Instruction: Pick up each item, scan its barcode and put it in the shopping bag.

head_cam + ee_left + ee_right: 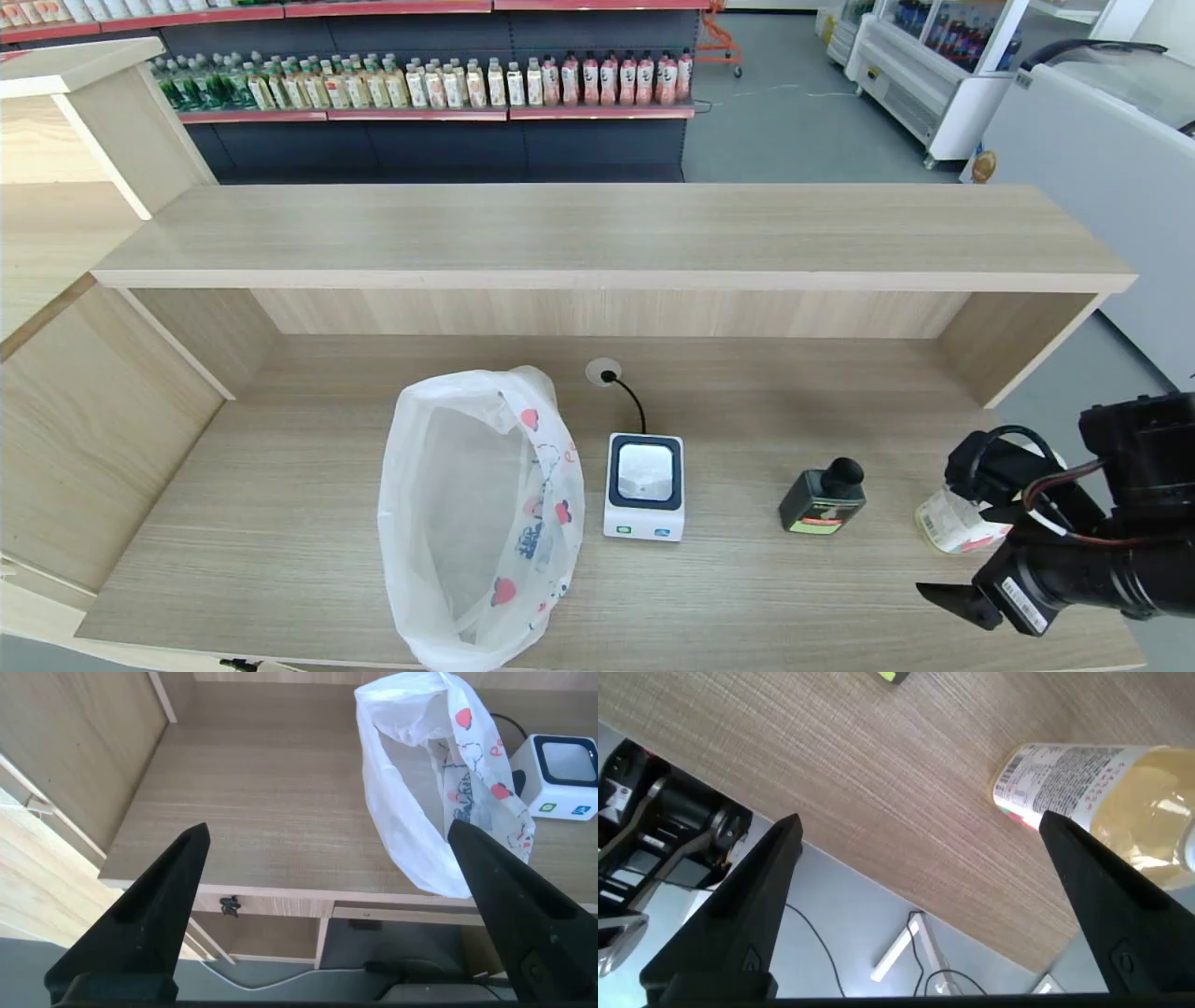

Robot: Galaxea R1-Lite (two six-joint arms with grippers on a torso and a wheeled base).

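A white plastic shopping bag [448, 504] printed with red hearts lies open-mouthed on the wooden checkout worktop [280, 523], its opening facing up. Just beside it, at 3 o'clock, a white barcode scanner [644, 485] stands with its glass window up, and its black cable [635, 401] runs to a grommet at 11 o'clock. Further along at 3 o'clock from the scanner, and apart from it, a squat dark bottle [822, 504] with a black cap stands upright. At 3 o'clock from that, near the worktop's right end, is a clear bottle [1102, 784] of pale yellow liquid with a printed label, partly hidden behind the right arm in the head view. The right hand [920, 821] hovers over the front edge close to this clear bottle, its fingers spread wide, released and grasping nothing. The left hand [327, 835] hangs off the front edge near the bag's mouth, likewise spread and empty. Shelves of bottled drinks [420, 84] line the aisle at 12 o'clock behind the counter
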